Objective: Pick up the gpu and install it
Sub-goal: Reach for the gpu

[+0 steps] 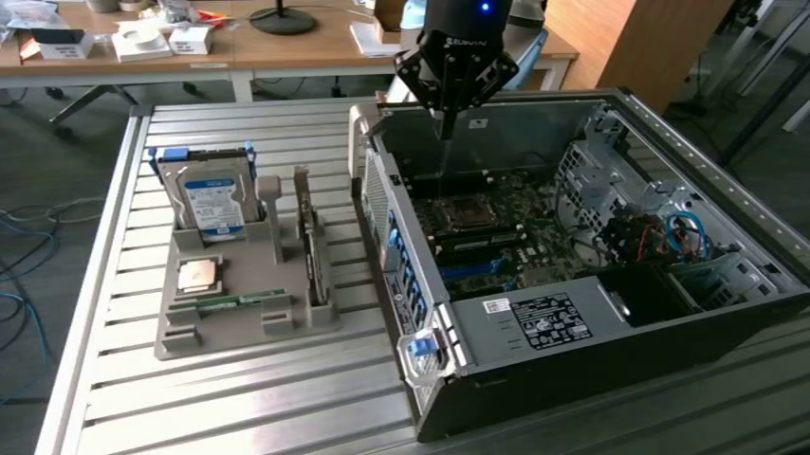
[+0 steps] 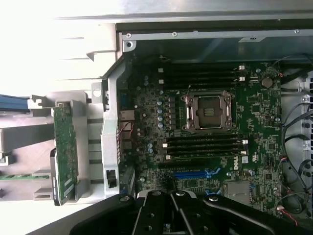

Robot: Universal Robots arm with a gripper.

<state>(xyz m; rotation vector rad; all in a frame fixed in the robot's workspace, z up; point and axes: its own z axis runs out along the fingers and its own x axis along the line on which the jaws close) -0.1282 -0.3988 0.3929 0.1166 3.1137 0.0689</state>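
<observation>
Gripper [image 1: 446,126] hung over open PC case [image 1: 376,190], claw pressed together, empty. gpu [image 1: 307,245] stood on edge in tray [image 1: 228,329] nr hard drive [image 1: 212,199]; prob. light, stiff, fragile, so grip top edge.

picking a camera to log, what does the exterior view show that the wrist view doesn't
Exterior view: the label on the hard drive, the CPU chip in the holder, the desk behind. Wrist view: memory slots on both sides of the CPU socket. Both: the gpu standing in the holder, the computer case and the gripper above its motherboard.
</observation>
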